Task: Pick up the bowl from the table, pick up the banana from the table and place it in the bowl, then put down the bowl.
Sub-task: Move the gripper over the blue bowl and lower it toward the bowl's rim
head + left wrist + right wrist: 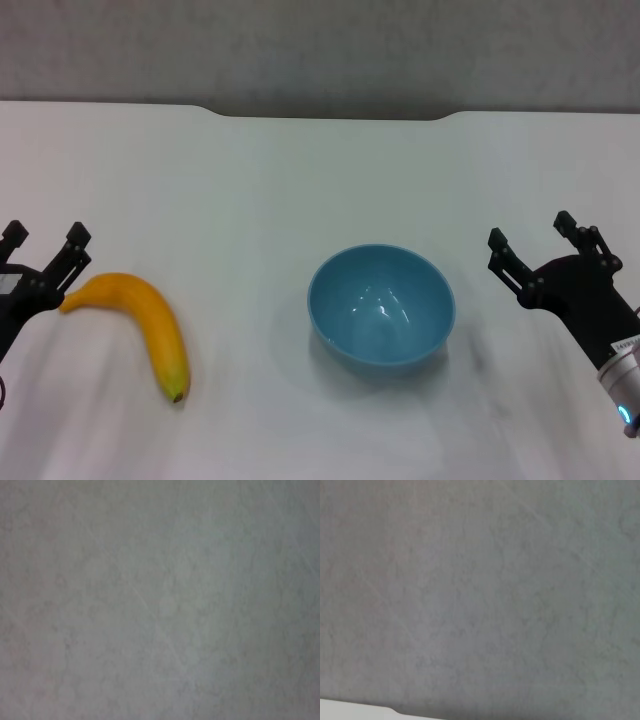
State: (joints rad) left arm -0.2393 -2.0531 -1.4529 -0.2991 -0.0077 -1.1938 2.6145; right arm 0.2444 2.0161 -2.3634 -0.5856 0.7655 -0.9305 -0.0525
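Observation:
The light-blue bowl (381, 305) stands upright and empty on the white table (300, 180), a little right of centre. The yellow banana (145, 327) lies on the table at the left, its dark tip toward the front. My left gripper (45, 240) is open at the left edge, just beside the banana's stem end. My right gripper (530, 235) is open to the right of the bowl, apart from it. The left wrist view shows only a plain grey surface.
The table's far edge has a shallow notch (335, 115) at the middle, with a grey wall behind it. A strip of white table edge (355, 711) shows in the right wrist view.

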